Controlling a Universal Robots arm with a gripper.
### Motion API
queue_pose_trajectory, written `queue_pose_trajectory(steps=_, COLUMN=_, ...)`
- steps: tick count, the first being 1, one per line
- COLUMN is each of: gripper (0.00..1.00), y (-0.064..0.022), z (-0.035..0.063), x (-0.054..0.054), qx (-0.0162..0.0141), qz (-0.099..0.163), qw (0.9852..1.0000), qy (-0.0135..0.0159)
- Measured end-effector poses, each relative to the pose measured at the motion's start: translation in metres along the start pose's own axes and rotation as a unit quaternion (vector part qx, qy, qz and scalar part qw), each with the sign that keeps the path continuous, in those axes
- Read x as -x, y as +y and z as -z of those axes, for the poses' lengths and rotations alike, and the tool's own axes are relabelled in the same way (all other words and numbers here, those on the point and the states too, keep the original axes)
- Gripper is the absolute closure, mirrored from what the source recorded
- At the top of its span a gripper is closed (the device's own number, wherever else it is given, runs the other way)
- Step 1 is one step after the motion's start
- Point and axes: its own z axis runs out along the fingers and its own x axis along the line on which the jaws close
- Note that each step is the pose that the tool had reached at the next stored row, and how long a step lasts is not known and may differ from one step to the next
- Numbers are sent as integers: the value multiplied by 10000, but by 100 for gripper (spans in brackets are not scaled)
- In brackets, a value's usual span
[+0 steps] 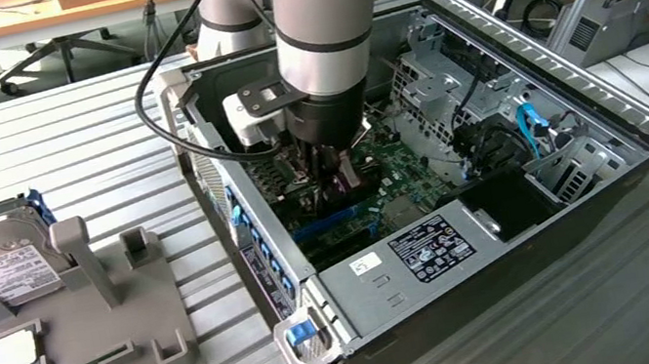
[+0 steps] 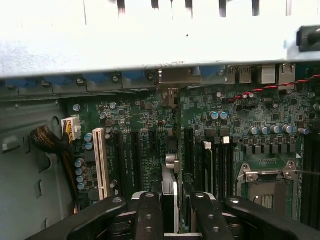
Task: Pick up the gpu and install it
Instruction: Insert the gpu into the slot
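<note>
Wrist view: hand (image 2: 172, 215) held the gpu (image 2: 170, 187) edge-on above the board's slots.
Keeping it upright and square over the computer case (image 1: 590, 113) slot looked wise.

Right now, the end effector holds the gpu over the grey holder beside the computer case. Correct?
No. The end effector holds the gpu inside the open computer case, above the motherboard, not over the grey holder. The exterior view shows this.

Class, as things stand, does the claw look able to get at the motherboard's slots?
Probably yes: the case lies open, and the claw, gripping the gpu, hangs over the slots, nothing between.
</note>
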Motion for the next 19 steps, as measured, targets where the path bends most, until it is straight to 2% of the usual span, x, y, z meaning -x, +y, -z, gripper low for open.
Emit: queue_pose_trajectory(steps=19, gripper=73, y=18, z=-106, x=-2, qx=0, qz=-4, qw=10000, qy=2)
